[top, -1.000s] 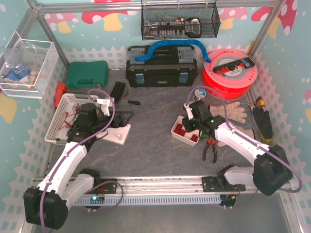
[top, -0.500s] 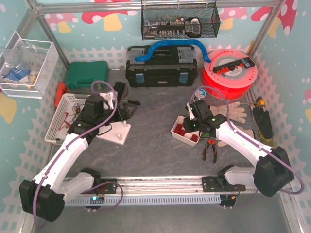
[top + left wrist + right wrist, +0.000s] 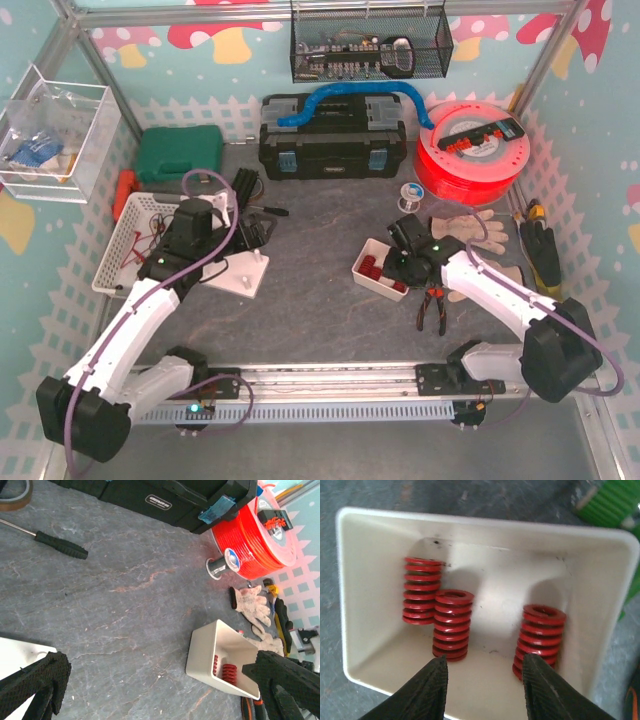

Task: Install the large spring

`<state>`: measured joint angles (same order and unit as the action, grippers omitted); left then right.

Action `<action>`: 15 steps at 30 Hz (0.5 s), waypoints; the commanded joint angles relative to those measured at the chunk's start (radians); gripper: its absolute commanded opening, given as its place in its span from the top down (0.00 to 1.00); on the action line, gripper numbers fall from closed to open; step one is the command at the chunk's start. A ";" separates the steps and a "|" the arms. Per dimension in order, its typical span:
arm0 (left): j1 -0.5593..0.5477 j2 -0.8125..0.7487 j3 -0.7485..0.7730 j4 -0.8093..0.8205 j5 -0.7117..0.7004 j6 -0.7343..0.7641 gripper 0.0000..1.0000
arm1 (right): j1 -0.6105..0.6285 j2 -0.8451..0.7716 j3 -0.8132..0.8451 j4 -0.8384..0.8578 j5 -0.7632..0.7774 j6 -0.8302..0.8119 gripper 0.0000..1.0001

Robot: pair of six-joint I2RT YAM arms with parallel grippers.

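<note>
Three red springs stand in a white bin [image 3: 365, 645]: one at the left [image 3: 422, 597], one in the middle [image 3: 451, 625], one at the right [image 3: 540, 637]. My right gripper [image 3: 487, 685] is open and empty, low over the bin, its fingertips between the middle and right springs. In the top view it [image 3: 392, 262] hangs over the bin [image 3: 368, 280]. My left gripper [image 3: 160, 690] is open and empty above the table; the bin [image 3: 210, 650] lies ahead of it. In the top view it [image 3: 256, 232] is just beyond the white peg plate [image 3: 235, 275].
A black toolbox [image 3: 332, 140] and red filament spool [image 3: 470, 150] stand at the back. Gloves [image 3: 478, 232] and pliers [image 3: 433, 305] lie right of the bin. A screwdriver [image 3: 60, 545] lies on the table. A white basket [image 3: 125, 240] and green case [image 3: 178, 152] are at the left.
My left gripper has stayed by the white plate. My right gripper has come down lower over the bin of springs.
</note>
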<state>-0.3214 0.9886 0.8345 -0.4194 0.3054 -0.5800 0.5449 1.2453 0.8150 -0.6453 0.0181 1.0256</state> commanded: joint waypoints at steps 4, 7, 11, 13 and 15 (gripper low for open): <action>-0.009 -0.006 0.014 -0.017 -0.015 0.001 0.01 | 0.053 0.116 0.105 -0.166 0.111 0.272 0.54; -0.012 -0.025 0.016 -0.022 -0.040 -0.017 0.01 | 0.055 0.249 0.192 -0.270 0.147 0.338 0.54; -0.013 -0.043 -0.008 -0.019 -0.044 -0.023 0.01 | 0.058 0.384 0.298 -0.362 0.179 0.365 0.54; -0.013 -0.044 -0.010 -0.019 -0.054 -0.021 0.01 | 0.061 0.418 0.332 -0.376 0.197 0.363 0.54; -0.014 -0.044 -0.002 -0.014 -0.058 -0.016 0.01 | 0.062 0.436 0.350 -0.371 0.201 0.361 0.54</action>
<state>-0.3298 0.9596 0.8345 -0.4294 0.2726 -0.5983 0.5976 1.6535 1.1168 -0.9199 0.1608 1.3411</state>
